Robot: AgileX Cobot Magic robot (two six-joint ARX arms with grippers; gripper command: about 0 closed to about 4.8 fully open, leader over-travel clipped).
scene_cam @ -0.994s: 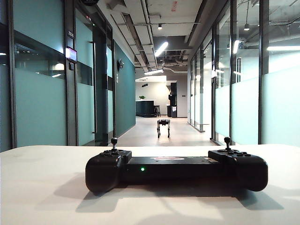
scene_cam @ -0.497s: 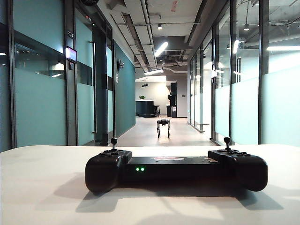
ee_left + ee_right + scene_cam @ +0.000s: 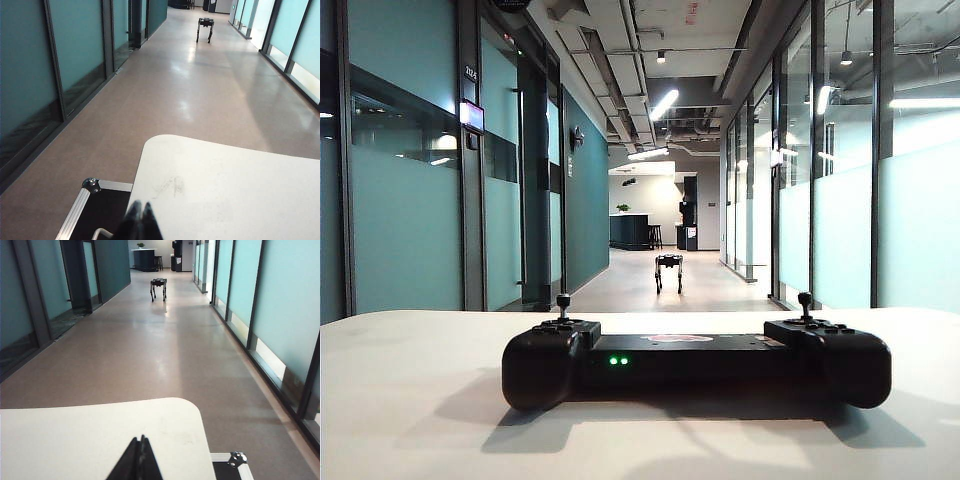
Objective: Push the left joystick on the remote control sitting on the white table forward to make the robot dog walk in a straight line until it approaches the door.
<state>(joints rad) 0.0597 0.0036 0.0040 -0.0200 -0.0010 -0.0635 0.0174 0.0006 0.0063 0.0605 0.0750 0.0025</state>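
Note:
The black remote control [image 3: 695, 362] lies on the white table [image 3: 410, 400], two green lights lit on its front. Its left joystick [image 3: 563, 300] stands upright, with nothing touching it. The robot dog [image 3: 668, 271] stands far down the corridor, seen also as the robot dog [image 3: 205, 27] and the robot dog [image 3: 158, 287] in the wrist views. Neither gripper shows in the exterior view. My left gripper [image 3: 140, 206] is shut and empty over the table's corner edge [image 3: 150, 150]. My right gripper [image 3: 140, 440] is shut and empty above the table [image 3: 75, 435].
A second stick [image 3: 805, 299] rises from the remote's right end. A black case with aluminium edging [image 3: 80, 205] sits beside the table below the left gripper, and its corner [image 3: 232, 460] shows by the right one. Glass walls and a dark door [image 3: 535, 190] line the corridor.
A second green light has come on at the remote's front. The remote, the robot dog and both grippers have kept still.

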